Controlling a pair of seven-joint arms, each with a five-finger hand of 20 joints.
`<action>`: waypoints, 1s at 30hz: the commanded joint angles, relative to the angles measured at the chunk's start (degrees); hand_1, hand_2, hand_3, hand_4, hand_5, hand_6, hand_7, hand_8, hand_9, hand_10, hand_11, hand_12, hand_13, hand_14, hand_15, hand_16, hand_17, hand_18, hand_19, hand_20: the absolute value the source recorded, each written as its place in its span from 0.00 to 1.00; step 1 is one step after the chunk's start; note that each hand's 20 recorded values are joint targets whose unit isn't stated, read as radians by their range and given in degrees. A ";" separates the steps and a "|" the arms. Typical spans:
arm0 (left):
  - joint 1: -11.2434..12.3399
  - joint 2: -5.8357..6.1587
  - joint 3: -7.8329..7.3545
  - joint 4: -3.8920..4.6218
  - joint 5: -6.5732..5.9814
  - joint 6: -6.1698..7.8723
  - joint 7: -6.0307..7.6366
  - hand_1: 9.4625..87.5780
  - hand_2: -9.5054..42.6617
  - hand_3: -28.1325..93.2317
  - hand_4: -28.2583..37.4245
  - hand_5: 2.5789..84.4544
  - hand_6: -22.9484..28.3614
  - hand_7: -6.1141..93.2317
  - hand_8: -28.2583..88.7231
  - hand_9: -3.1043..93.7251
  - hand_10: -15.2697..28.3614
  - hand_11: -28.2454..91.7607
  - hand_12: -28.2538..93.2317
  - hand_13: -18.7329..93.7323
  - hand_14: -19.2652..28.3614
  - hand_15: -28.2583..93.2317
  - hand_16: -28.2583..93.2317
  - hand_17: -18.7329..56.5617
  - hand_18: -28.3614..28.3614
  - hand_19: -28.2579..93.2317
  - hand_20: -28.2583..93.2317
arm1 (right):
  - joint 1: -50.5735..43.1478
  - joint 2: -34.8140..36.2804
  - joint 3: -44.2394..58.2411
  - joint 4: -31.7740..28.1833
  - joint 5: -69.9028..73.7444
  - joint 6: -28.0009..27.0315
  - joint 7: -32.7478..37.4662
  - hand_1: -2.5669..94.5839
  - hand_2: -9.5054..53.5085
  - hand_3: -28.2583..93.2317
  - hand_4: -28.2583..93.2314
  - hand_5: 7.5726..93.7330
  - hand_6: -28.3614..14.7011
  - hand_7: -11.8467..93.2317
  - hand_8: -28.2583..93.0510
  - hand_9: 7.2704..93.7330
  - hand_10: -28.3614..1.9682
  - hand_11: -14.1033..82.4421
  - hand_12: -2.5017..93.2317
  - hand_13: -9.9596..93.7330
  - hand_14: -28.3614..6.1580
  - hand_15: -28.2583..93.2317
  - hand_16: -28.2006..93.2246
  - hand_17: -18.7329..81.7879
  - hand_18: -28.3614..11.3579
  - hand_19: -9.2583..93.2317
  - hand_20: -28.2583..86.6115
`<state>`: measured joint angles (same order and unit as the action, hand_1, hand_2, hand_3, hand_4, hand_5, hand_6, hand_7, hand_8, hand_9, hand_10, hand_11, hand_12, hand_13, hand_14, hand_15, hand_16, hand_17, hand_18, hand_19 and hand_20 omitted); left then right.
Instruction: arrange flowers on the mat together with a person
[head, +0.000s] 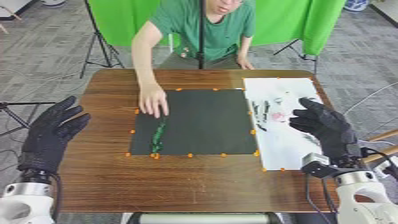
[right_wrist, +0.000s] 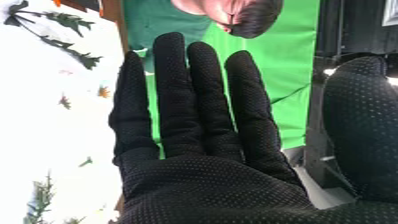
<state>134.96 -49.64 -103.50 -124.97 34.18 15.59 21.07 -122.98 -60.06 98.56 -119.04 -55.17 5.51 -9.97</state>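
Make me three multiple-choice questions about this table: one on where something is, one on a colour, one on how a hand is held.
1. On which part of the mat does the green stem lie?
A) The middle
B) The left side
C) The right side

2. What colour is the mat?
A) Red
B) White
C) Black

3. How is the robot's right hand held?
A) Open, holding nothing
B) Clenched in a fist
C) Curled round a flower

Answers:
1. B: the stem runs along the mat's left side, below the person's hand.
2. C: its surface is black against the brown wood.
3. A: the wrist view shows straight fingers with nothing in them.
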 joint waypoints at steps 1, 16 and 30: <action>-2.36 1.09 1.43 0.71 -0.26 -0.21 0.15 0.26 0.18 0.81 0.06 0.42 0.49 0.30 0.15 0.37 0.66 0.48 0.36 0.44 0.76 0.54 0.23 0.22 0.90 0.65 0.30 | 1.28 2.03 0.17 -0.82 -1.13 0.22 -0.59 0.22 0.16 0.94 0.01 0.46 0.56 0.30 0.15 0.47 0.41 0.38 0.28 0.52 0.44 0.54 0.41 0.35 0.18 0.62 0.49; -3.22 0.64 2.64 0.99 0.03 -1.31 -1.19 0.26 0.18 0.81 0.06 0.42 0.49 0.30 0.15 0.37 0.66 0.48 0.36 0.44 0.77 0.54 0.23 0.22 0.90 0.65 0.30 | -6.72 11.95 4.50 -4.64 -58.13 27.90 28.59 0.29 0.00 0.87 0.00 0.51 0.58 0.39 0.13 0.56 0.51 0.53 0.31 0.62 0.49 0.67 0.40 0.43 0.23 0.76 0.54; -0.93 0.61 1.11 0.24 -0.10 -0.98 -1.04 0.26 0.18 0.81 0.06 0.42 0.49 0.30 0.15 0.37 0.66 0.48 0.36 0.44 0.77 0.54 0.23 0.21 0.90 0.65 0.30 | -4.83 19.01 6.92 -5.05 -71.08 -6.51 51.15 0.35 0.00 0.55 0.00 0.59 0.59 0.48 0.14 0.61 0.45 0.65 0.42 0.66 0.41 0.78 0.44 0.47 0.19 0.85 0.58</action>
<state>134.75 -48.95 -103.51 -125.18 34.13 15.14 20.61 -131.36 -44.81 107.04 -124.77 -110.45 18.33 34.77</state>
